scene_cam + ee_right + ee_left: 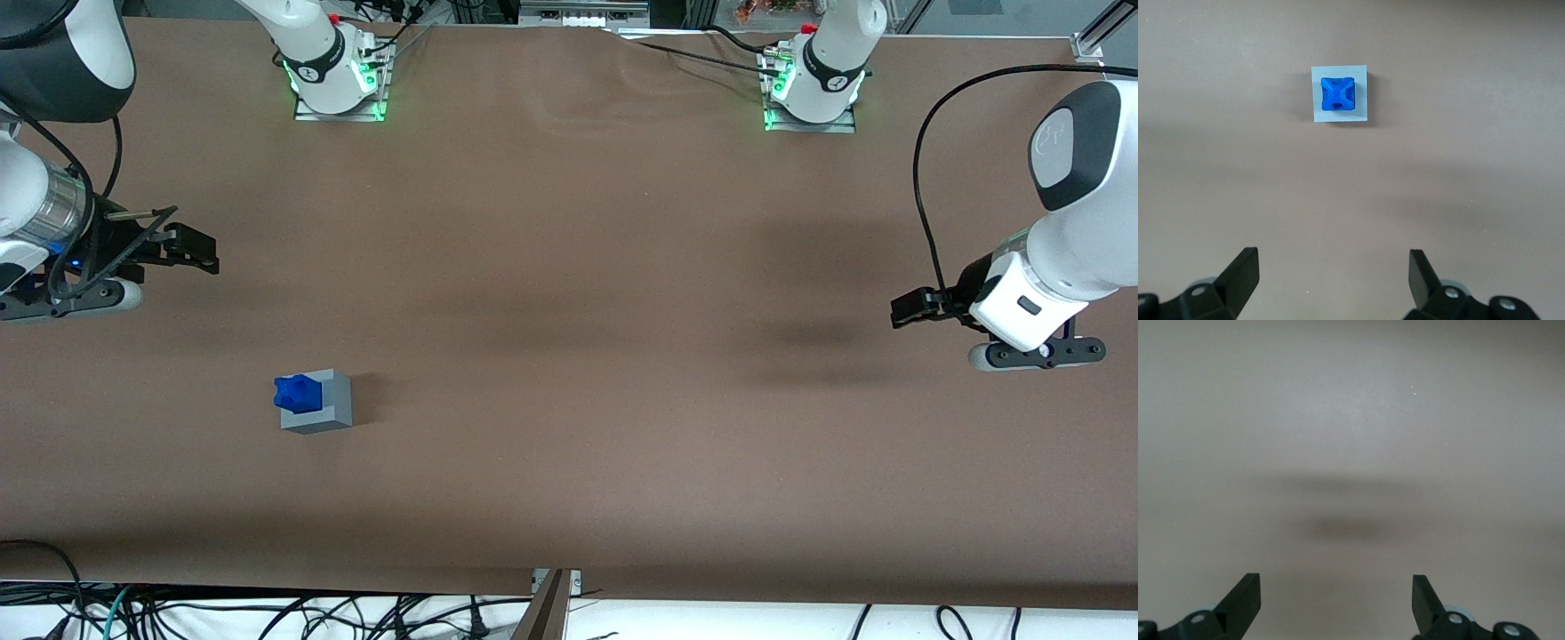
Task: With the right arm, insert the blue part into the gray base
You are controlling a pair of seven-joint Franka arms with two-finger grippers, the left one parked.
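I see the small deep-blue plastic part [1337, 94] seated in the light gray plastic cube base [1362, 97] — my black two-finger gripper [1332, 277], fingers wide and holding nothing, hangs near the bench's working-arm end; descending could knock it loose.

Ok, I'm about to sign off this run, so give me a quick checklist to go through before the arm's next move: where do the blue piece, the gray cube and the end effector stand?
1. Small deep-blue plastic block sits in the light gray plastic cube: ok; it shows within the cube's top outline in the right wrist view.
2. Block fully seated: cannot tell; it stands proud of the cube top in the front view.
3. Right arm's black two-finger end effector is apart from the cube, farther from the front camera: ok.
4. End effector open and holding nothing: ok.
5. Cube upright on the brown table: ok.
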